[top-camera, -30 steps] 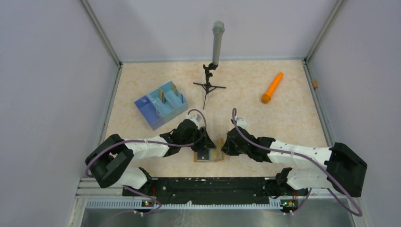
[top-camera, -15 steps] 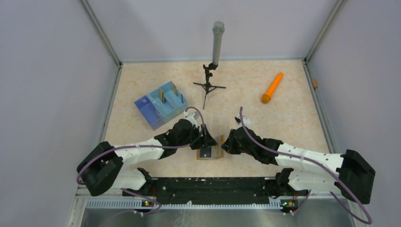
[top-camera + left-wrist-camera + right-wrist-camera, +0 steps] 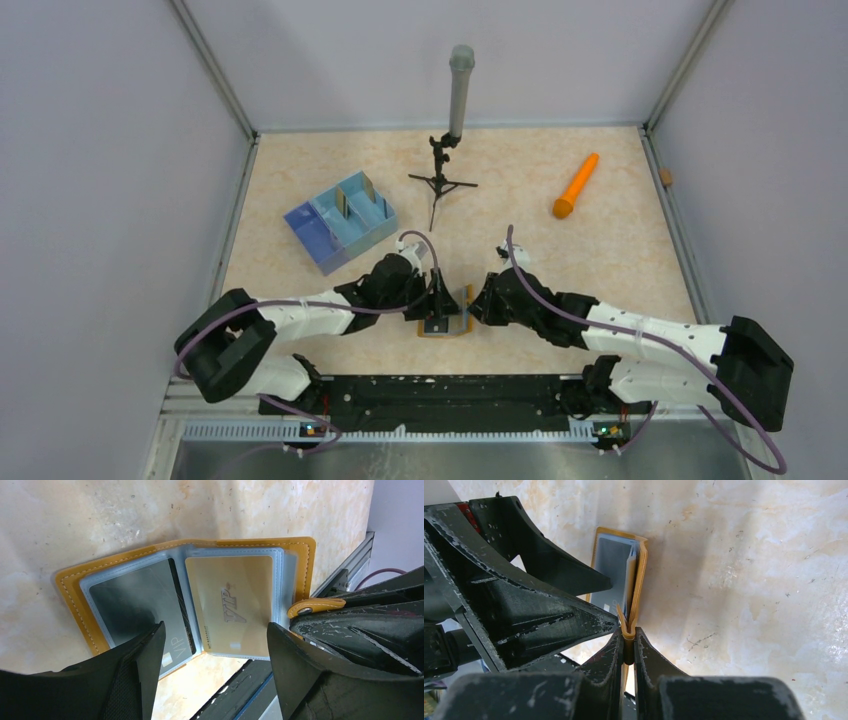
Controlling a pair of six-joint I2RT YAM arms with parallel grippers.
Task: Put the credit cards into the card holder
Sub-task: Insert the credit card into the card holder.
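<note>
The card holder (image 3: 445, 322) is lying opened at the near middle of the counter (image 3: 600, 240). Its right flap is being held upright by the right claw (image 3: 628, 635), which is clenched on the snap tab (image 3: 315, 605). The left claw (image 3: 215, 630) is being held released, its fingers spread over the pockets. A dark card (image 3: 140, 605) and a gold card (image 3: 235, 605) are sitting sleeved inside. Insertion is judged nearly done. Next, any cards in the blue tray (image 3: 340, 222), far left, are likely needing to be fetched.
</note>
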